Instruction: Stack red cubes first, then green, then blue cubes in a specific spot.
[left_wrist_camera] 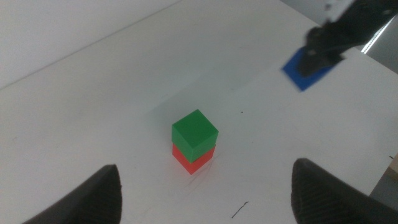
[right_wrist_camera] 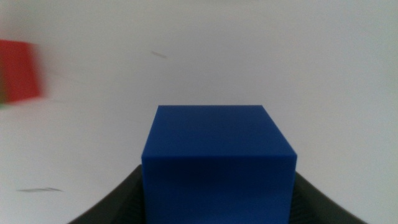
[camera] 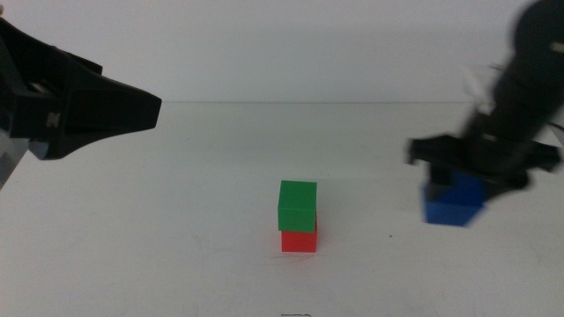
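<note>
At the table's middle, the green cube (camera: 298, 204) sits on the red cube (camera: 299, 239), turned slightly off square; the left wrist view shows the same pair, green (left_wrist_camera: 194, 130) over red (left_wrist_camera: 191, 159). To the right, my right gripper (camera: 467, 176) is shut on the blue cube (camera: 454, 202), which shows sharp between the jaws in the right wrist view (right_wrist_camera: 217, 162) while the red cube (right_wrist_camera: 18, 70) is blurred behind it. The blue cube is held clear of the table. My left gripper (camera: 148, 110) hangs open and empty at the far left, above the table.
Plain white tabletop (camera: 176, 255) surrounds the stack on all sides. A pale wall runs along the table's far edge (camera: 282, 101). A small dark mark (left_wrist_camera: 239, 210) lies on the table near the stack.
</note>
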Motion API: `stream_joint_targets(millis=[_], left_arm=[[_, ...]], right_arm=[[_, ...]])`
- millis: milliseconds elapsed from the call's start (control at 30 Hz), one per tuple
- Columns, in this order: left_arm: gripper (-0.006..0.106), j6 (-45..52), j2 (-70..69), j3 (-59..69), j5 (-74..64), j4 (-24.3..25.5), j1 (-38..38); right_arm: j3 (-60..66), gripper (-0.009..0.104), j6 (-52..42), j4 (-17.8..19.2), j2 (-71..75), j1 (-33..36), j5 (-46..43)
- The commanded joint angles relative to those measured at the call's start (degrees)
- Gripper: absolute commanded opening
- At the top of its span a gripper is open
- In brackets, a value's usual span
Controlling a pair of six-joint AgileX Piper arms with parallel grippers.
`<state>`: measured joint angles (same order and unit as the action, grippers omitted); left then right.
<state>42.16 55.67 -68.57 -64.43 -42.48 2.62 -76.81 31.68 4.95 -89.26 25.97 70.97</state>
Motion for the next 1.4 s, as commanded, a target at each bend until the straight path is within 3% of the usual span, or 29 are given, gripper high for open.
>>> stream_joint_targets(millis=[0, 200, 433, 1367], left_arm=[[0.094, 0.1, -0.5, -1.3, 2.5, -3.1, -0.1], [0.094, 0.1, -0.5, -1.3, 2.5, -3.1, -0.1], [0.094, 0.1, -0.5, -1.3, 2.5, -3.1, -0.1], [0.094, 0.1, -0.5, -1.3, 2.5, -3.1, -0.1]], right_arm=[[-6.8, -0.001, 2.2, 1.5, -2.0, 3.7, 3.7], [-20.8, -0.001, 4.7, 0.0, -12.8, 10.9, 3.7], [-28.7, -0.001, 10.4, 0.5, -17.2, 14.1, 3.7], [-33.5, -0.001, 12.4, 1.6, -22.7, 17.2, 3.6]])
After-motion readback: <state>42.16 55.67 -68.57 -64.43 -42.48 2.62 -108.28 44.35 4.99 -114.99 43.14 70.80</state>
